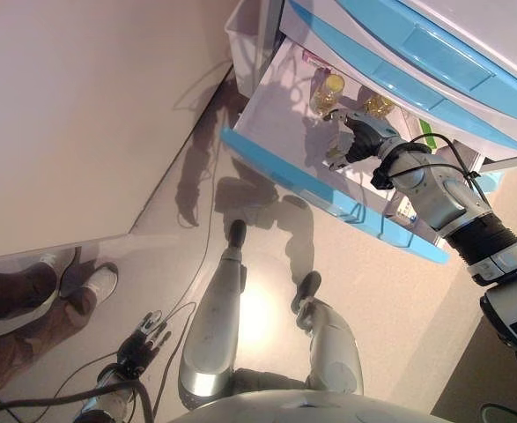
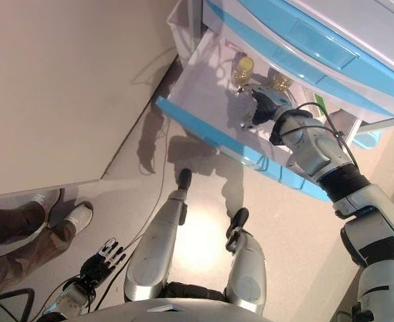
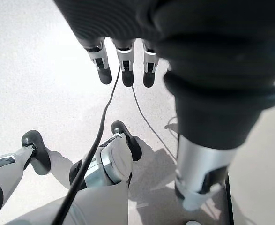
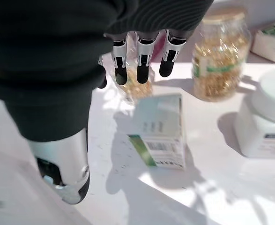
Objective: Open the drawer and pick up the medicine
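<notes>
The blue-fronted white drawer (image 1: pixel 311 188) is pulled out of the cabinet. My right hand (image 1: pixel 357 137) is inside it, open, with its fingers (image 4: pixel 143 61) straight and empty, hovering just above a white and green medicine box (image 4: pixel 161 131) lying flat on the drawer floor. A jar of yellow capsules (image 4: pixel 219 54) stands past the box, and a second yellow jar (image 4: pixel 133 88) is partly hidden behind my fingers. A white tub (image 4: pixel 263 117) stands beside the box. My left hand (image 1: pixel 144 339) hangs open low by the floor, far from the drawer.
Closed blue-fronted drawers (image 1: pixel 417 53) overhang the open one. A white bin (image 1: pixel 245 40) stands beside the cabinet. A person's legs and shoes (image 1: pixel 82 286) are on the floor at the left, next to a light wall (image 1: pixel 82 115).
</notes>
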You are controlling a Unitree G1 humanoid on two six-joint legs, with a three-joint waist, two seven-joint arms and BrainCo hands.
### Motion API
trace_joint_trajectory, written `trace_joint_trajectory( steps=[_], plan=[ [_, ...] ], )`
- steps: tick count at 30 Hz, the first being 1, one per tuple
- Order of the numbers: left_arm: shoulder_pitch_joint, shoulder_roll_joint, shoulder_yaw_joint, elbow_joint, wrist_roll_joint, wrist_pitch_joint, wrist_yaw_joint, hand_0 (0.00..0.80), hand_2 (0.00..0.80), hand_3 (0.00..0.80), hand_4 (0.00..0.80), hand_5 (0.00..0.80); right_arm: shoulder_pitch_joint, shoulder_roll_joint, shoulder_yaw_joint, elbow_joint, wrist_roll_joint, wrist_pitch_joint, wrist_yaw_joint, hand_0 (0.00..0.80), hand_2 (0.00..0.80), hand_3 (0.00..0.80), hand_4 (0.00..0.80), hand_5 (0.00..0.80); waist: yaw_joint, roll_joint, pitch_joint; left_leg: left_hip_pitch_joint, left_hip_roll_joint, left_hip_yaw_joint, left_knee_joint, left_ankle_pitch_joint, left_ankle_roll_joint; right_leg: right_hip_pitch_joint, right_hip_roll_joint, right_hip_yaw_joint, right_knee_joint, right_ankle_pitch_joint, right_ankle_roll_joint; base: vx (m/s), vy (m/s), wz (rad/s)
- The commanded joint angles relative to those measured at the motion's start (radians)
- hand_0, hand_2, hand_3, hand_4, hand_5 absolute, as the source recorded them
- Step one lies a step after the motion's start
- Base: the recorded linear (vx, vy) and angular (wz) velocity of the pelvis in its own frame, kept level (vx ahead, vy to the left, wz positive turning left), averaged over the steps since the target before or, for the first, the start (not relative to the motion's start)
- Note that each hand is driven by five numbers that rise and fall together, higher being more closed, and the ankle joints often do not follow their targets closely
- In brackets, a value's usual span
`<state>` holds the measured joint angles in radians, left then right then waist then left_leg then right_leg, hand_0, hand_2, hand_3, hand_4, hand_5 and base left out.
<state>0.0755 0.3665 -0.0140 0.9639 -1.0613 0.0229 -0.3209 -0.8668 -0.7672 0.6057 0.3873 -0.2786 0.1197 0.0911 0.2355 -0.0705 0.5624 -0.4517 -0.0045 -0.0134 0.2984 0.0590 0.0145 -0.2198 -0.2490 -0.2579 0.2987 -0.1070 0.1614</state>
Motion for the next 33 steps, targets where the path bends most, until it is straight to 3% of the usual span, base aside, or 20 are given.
trace_joint_trajectory(
  steps=[1,19,30,31,32,33],
  plan=[
    [0.033,0.013,-0.059,-0.011,0.015,0.016,0.001,0.0,0.0,0.0,0.0,0.0,-0.077,-0.034,0.024,0.027,-0.029,-0.006,-0.04,0.0,0.0,0.0,0.0,0.0,0.023,0.044,-0.042,0.065,-0.033,0.017,0.013,-0.131,0.053,-0.124,0.006,0.001,0.096,0.162,-0.033,0.0,0.0,0.0],
    [0.017,0.011,-0.089,-0.013,-0.004,0.018,0.0,0.0,0.0,0.0,0.0,0.0,-0.134,-0.022,0.089,0.245,-0.017,0.028,-0.043,0.0,0.0,0.0,0.0,0.0,0.029,0.066,-0.042,0.038,-0.031,0.022,0.028,-0.132,0.054,-0.152,0.0,-0.001,0.111,0.152,-0.045,-0.001,0.005,0.02],
    [0.016,0.007,-0.099,-0.014,-0.014,0.019,0.001,0.0,0.0,0.0,0.0,0.0,-0.141,-0.021,0.097,0.298,-0.004,-0.008,-0.054,0.0,0.0,0.0,0.0,0.0,0.03,0.074,-0.042,0.03,-0.03,0.024,0.028,-0.128,0.056,-0.166,-0.003,-0.001,0.124,0.156,-0.048,-0.002,0.004,-0.01],
    [0.017,0.007,-0.099,-0.016,-0.013,0.021,0.001,0.0,0.0,0.0,0.0,0.0,-0.144,-0.02,0.099,0.297,-0.004,-0.003,-0.055,0.041,0.041,0.041,0.041,0.041,0.031,0.075,-0.042,0.029,-0.03,0.025,0.029,-0.128,0.055,-0.167,-0.004,-0.001,0.124,0.156,-0.048,-0.003,0.014,0.03],
    [0.017,0.007,-0.1,-0.017,-0.013,0.022,0.001,0.0,0.0,0.0,0.0,0.0,-0.144,-0.02,0.099,0.3,-0.001,-0.004,-0.056,0.154,0.154,0.154,0.154,0.154,0.031,0.075,-0.042,0.028,-0.031,0.024,0.029,-0.128,0.055,-0.166,-0.004,-0.001,0.124,0.155,-0.048,0.0,0.015,0.05],
    [0.018,0.005,-0.101,-0.017,-0.015,0.021,0.001,0.0,0.0,0.0,0.0,0.0,-0.146,-0.019,0.1,0.302,0.0,-0.005,-0.054,0.408,0.408,0.408,0.408,0.408,0.032,0.076,-0.042,0.028,-0.03,0.024,0.029,-0.128,0.055,-0.167,-0.004,-0.001,0.125,0.154,-0.049,0.004,0.015,0.04]
  ],
)
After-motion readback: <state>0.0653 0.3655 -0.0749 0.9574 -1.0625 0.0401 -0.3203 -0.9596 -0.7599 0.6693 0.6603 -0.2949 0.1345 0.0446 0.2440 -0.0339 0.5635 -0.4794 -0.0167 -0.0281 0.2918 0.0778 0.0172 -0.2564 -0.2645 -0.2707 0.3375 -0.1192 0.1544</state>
